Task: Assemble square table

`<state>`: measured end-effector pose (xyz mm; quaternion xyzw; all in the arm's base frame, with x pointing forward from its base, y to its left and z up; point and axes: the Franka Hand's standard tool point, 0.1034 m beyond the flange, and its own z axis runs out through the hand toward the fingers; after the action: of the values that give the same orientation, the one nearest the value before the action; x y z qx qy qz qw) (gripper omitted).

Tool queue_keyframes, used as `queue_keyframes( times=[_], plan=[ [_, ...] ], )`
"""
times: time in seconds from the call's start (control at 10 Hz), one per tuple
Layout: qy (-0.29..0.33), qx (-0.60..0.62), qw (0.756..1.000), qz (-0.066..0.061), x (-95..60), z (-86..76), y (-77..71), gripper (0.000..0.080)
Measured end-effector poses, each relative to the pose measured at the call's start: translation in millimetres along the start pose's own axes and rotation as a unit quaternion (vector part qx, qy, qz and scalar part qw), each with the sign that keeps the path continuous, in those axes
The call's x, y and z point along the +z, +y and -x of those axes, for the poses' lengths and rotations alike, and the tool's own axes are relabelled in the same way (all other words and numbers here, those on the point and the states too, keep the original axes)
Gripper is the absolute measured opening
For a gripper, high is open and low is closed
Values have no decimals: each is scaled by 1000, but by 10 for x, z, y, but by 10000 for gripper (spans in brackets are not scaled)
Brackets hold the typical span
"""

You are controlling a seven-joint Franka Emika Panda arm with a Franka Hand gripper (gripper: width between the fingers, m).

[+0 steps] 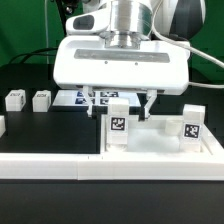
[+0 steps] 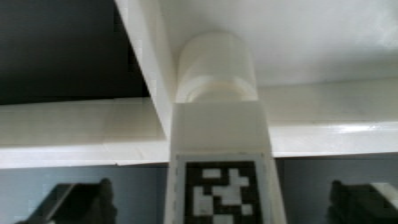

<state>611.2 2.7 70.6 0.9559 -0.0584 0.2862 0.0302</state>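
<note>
The square table top [image 1: 155, 148] lies at the exterior view's right with its raised rim up. Two white tagged legs stand upright on it, one [image 1: 118, 125] at its left corner and one [image 1: 190, 124] at its right. My gripper [image 1: 122, 100] hangs straight over the left leg, open, with a finger on each side of it. In the wrist view that leg [image 2: 217, 120] runs up the middle over the table top [image 2: 71, 130]. The dark fingertips [image 2: 80, 202] stand well clear of its sides, so my gripper [image 2: 222, 205] holds nothing.
Two more white leg blocks [image 1: 14, 99] [image 1: 41, 99] sit on the black table at the exterior view's left. The marker board [image 1: 70, 98] lies behind the gripper. A long white rail [image 1: 50, 167] runs along the front edge.
</note>
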Motion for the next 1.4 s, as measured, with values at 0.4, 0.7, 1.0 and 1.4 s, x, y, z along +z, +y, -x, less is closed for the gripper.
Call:
queue_keyframes(
  times=[0.4,0.7,1.0,1.4],
  plan=[
    [0,0,1000,0,0,1,0,649],
    [-54,8,998,-11,21,31,16,649],
    [-202,43,977,-47,-61,-122,-10,649],
    [-223,16,974,-43,20,-236,-41,649]
  ],
)
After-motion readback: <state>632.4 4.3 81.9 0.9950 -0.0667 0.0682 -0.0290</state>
